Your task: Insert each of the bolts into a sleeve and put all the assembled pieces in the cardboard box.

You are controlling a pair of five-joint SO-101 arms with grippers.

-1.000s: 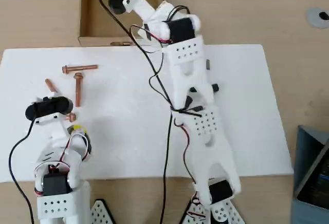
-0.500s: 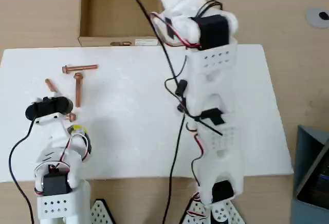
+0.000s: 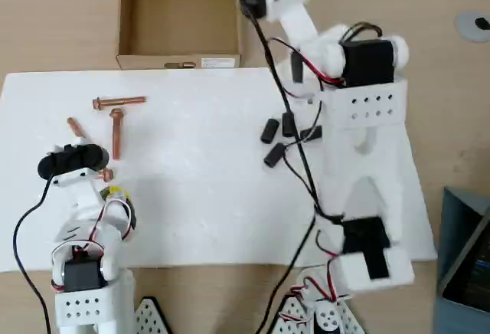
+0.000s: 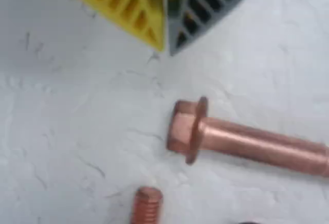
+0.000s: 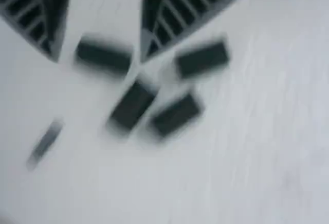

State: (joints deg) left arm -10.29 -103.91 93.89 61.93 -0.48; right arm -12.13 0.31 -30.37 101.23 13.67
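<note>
The job looks to be past its first assembled piece, at the stage of picking up the next sleeve: the copper bolts [image 3: 116, 131] lie loose on the left part of the white mat [image 3: 191, 196] that covers the worktop [image 3: 436, 81], and the black sleeves [image 3: 270, 129] sit in a small cluster well apart from them, towards the mat's middle. The cardboard box [image 3: 126, 20] stands at the far edge, beyond the mat, and one copper piece [image 3: 180, 64] lies along its front wall; whether it rests on the rim or just outside I cannot tell. The right hand [image 5: 97, 29] hangs above the sleeve cluster with its two dark jaws spread wide and nothing between them. The left hand [image 4: 164, 41] sits low over the mat among the bolts, its yellow and grey jaws pressed tip to tip and empty, just beside the flanged head of the nearest bolt [image 4: 247, 142]; the threaded end of another bolt [image 4: 146, 203] shows close by. The next move, as I judge it, calls for the right hand to come down over a single sleeve and close across its sides without nudging the neighbours. The left hand must part its jaws and take the bolt by the shank, leaving the threaded end free for insertion.
</note>
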